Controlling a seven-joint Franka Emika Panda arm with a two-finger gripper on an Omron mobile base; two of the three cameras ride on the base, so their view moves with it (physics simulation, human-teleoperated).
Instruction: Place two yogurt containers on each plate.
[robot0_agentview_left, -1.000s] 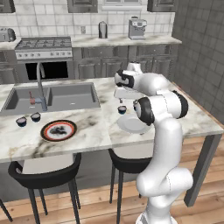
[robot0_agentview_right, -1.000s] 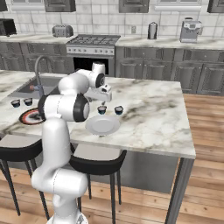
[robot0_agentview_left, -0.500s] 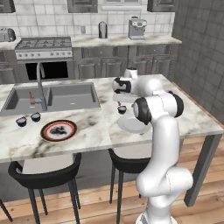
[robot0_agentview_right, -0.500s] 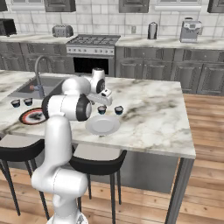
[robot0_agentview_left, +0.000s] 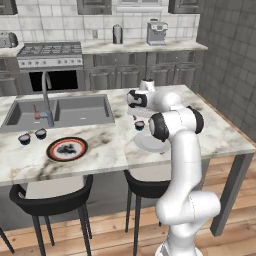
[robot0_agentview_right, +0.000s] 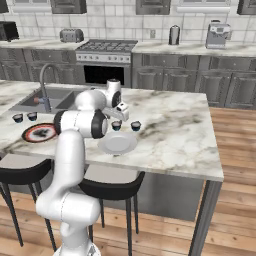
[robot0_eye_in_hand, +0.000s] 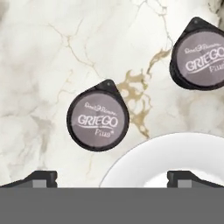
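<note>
Two yogurt containers, dark cups with grey "Griego" lids, stand on the marble just beyond the white plate. My gripper hovers above them, open and empty, its fingertips far apart. From the right base view the gripper hangs over the same yogurt containers and the white plate. Two more yogurt containers sit near the red-rimmed plate at the left. The white plate is bare; the red-rimmed plate has something dark in its centre.
A sink with a tall faucet lies behind the red-rimmed plate. Black stools stand under the island's near edge. A stove and a coffee machine line the back counter.
The hand has come down a little toward the two yogurt containers by the white plate. Its jaws stayed wide open and nothing else moved.
</note>
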